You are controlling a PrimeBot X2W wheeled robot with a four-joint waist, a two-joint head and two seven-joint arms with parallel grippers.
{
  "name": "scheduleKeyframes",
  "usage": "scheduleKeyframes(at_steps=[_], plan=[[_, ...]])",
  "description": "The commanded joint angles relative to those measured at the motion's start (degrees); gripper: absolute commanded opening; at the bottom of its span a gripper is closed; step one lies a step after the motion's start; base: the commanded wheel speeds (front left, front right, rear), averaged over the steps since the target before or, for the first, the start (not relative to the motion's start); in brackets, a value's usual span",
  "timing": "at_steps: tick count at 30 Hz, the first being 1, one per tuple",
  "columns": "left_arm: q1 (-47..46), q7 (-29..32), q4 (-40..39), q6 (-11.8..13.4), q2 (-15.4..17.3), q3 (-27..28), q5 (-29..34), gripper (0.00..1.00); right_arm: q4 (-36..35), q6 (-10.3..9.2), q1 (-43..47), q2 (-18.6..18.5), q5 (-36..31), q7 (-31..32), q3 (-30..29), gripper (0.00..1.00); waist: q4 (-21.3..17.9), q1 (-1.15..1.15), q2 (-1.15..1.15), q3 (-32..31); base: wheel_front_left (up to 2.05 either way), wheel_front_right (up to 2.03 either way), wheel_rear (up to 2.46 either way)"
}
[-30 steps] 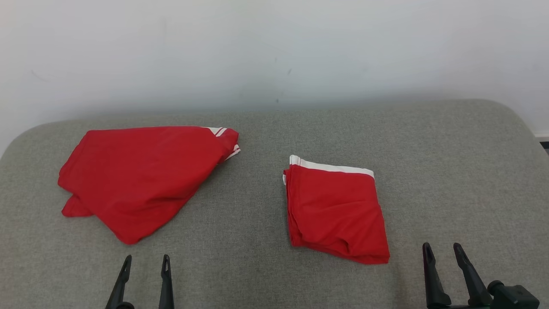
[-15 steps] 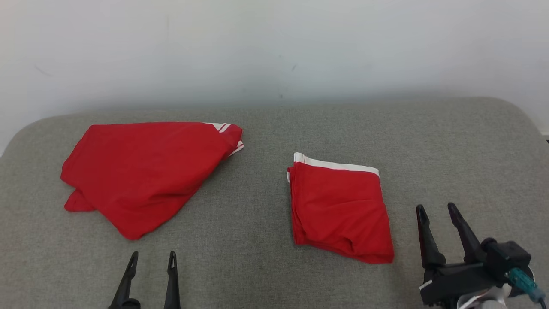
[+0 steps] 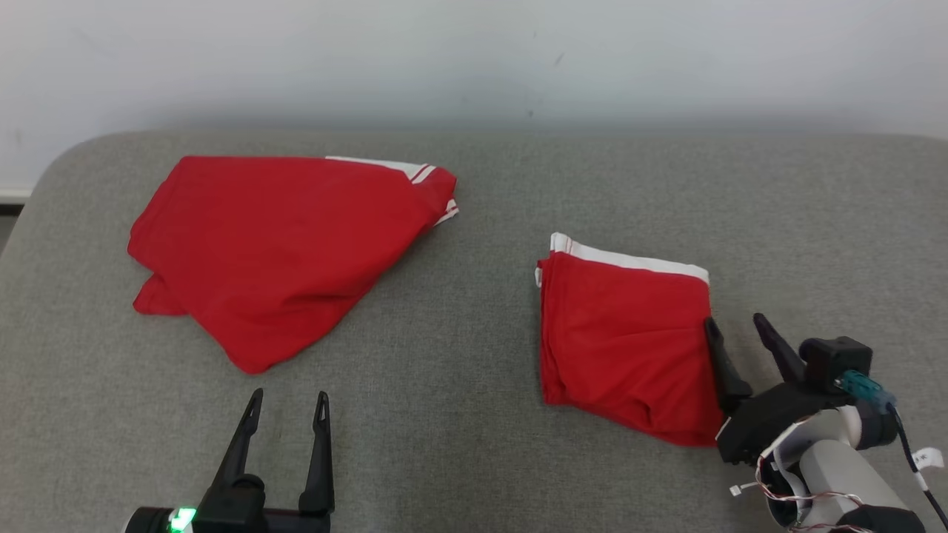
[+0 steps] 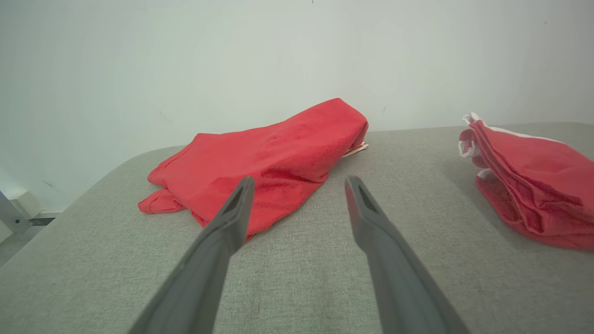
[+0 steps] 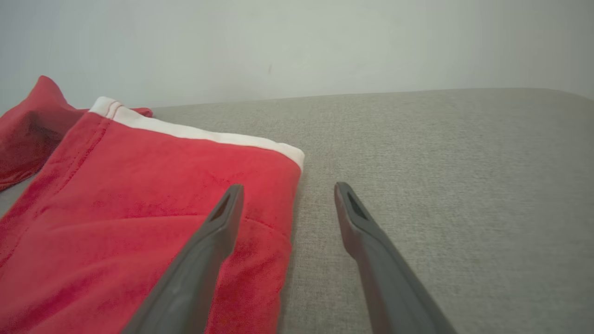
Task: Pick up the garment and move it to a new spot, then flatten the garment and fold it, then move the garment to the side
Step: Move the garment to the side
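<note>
The whole head view has shifted since half a second ago, so the camera has turned; both red cloths lie as they did on the grey cushion (image 3: pixel 444 429). What has truly moved is the right gripper (image 3: pixel 735 320): it stood clear of the folded garment (image 3: pixel 622 333), off its near right corner, and now it has come forward and in to that garment's right edge. More of the left gripper (image 3: pixel 289 394) shows than before, with a green light on its base

The right gripper's fingers are spread and hold nothing. In the right wrist view that gripper (image 5: pixel 288 186) straddles the edge: its left finger lies over the red cloth, its right finger over bare grey, and the white band runs across beyond the tips. Whether the left finger touches the cloth I cannot tell

The left gripper's fingers are spread too and hold nothing; it sits low at the front, near the tip of the loose garment (image 3: pixel 281 237) but apart from it. In the left wrist view it (image 4: pixel 299 181) points at that cloth

The folded garment sits right of centre, white band toward the wall (image 3: pixel 474 59). Bare cushion lies to its right, in front of it, and in a wide strip between the two cloths. The cushion's rounded corner shows at the far left
</note>
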Motion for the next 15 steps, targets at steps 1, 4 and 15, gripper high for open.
scheduleKeyframes(at_steps=[1, 4, 15], plan=[[-0.9, -0.2, 0.2, 0.1, -0.1, -0.2, 0.0, 1.0, 0.8, -0.14, -0.8, 0.0, 0.6, -0.1, 0.7, 1.0, 1.5, -0.01, 0.0, 2.0, 0.0, 0.0, 0.0], [-1.6, -0.2, 0.3, 0.4, -0.1, -0.4, -0.4, 1.0, 4.5, -0.14, -2.9, 0.4, 2.6, -0.2, 2.3, 1.0, 1.8, -0.01, 0.0, 3.0, 0.0, 0.0, 0.0], [-2.9, -0.2, 1.0, 1.0, -0.1, -1.0, -1.2, 1.0, 12.9, -0.14, -4.9, 1.1, 8.3, 2.0, 10.4, 0.0, 1.7, -0.01, 0.0, 3.8, 0.0, 0.0, 0.0]])
